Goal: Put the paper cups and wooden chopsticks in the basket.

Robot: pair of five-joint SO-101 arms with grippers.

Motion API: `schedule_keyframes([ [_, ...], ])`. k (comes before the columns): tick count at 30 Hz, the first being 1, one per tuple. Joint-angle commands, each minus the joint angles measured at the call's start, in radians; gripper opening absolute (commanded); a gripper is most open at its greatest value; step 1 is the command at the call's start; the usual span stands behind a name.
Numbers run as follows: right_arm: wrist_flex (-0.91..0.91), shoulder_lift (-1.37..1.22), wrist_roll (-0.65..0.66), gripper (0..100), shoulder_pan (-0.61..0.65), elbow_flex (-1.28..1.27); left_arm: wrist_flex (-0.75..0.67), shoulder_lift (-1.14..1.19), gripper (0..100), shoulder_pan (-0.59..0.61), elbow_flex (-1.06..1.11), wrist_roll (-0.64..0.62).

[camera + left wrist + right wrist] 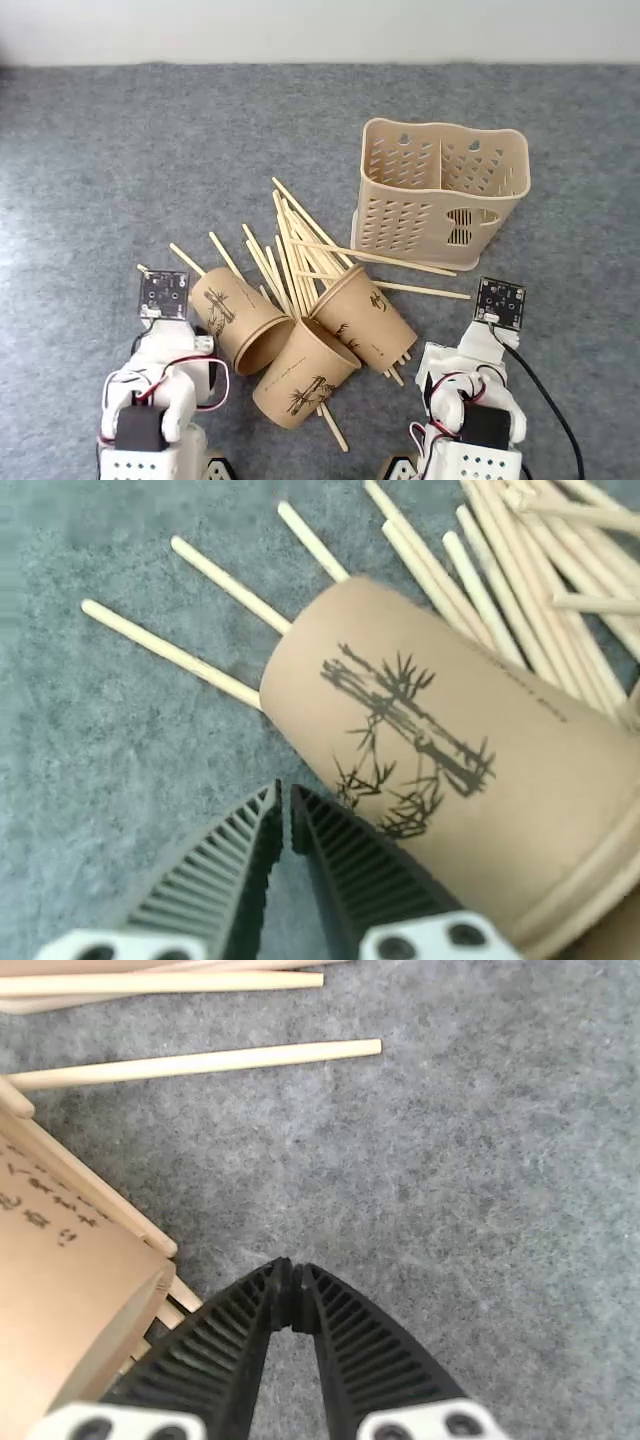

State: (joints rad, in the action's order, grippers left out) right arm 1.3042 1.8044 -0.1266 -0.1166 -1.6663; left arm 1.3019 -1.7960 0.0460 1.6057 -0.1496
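Left gripper [282, 798] fingers pressed together, holding nothing, paper cup [440, 750] on its side just beside the tips | right gripper [292, 1272] likewise closed and empty, second cup [60, 1290] alongside | wooden chopsticks [290, 250] strewn ahead | basket [440, 195] upright well beyond right gripper

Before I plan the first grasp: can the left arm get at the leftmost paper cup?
Probably yes: the shut left gripper sits right beside that cup, nothing between; it needs opening first.

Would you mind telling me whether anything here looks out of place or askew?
Three paper cups lie tipped on their sides over a scattered heap of chopsticks, beside the upright basket.
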Motion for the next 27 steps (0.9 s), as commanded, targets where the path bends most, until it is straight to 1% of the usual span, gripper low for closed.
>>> schedule_keyframes([
  [1,0.002,0.008,-0.006,0.9,-0.004,-0.017,0.089,-0.012,1,0.005,-0.145,0.037],
  [3,0.002,0.008,-0.006,0.9,-0.004,-0.017,0.121,-0.012,1,0.003,-0.2,0.031],
  [6,0.002,0.008,-0.006,0.9,-0.002,-0.017,0.123,-0.012,1,0.005,-0.22,0.012],
  [8,0.002,0.008,-0.006,0.9,-0.002,-0.017,0.123,-0.012,1,0.005,-0.263,0.037],
  [11,0.002,0.008,-0.006,0.9,-0.002,-0.017,0.123,-0.012,2,0.005,-0.4,0.117],
  [13,0.002,0.008,-0.006,0.9,-0.002,-0.017,0.123,-0.012,2,0.005,-0.509,0.207],
  [16,0.002,0.008,-0.006,0.9,-0.002,-0.017,0.121,-0.012,2,-0.005,-0.631,0.396],
  [19,0.002,0.008,-0.006,0.9,-0.002,-0.017,0.097,-0.012,2,-0.005,-0.651,0.588],
  [21,0.002,0.008,-0.006,0.9,-0.002,-0.017,0.12,-0.012,6,0.005,-0.641,0.713],
  [22,0.002,0.008,-0.006,0.9,-0.002,-0.017,0.146,-0.011,9,0.005,-0.633,0.752],
  [23,0.002,0.008,-0.006,0.9,-0.002,-0.017,0.172,-0.009,13,0.005,-0.625,0.755],
  [25,0.002,0.008,-0.006,0.9,-0.002,-0.017,0.201,-0.006,19,0.005,-0.596,0.683],
  [27,0.002,0.008,-0.006,0.9,-0.002,-0.017,0.204,-0.005,21,0.005,-0.553,0.643],
])
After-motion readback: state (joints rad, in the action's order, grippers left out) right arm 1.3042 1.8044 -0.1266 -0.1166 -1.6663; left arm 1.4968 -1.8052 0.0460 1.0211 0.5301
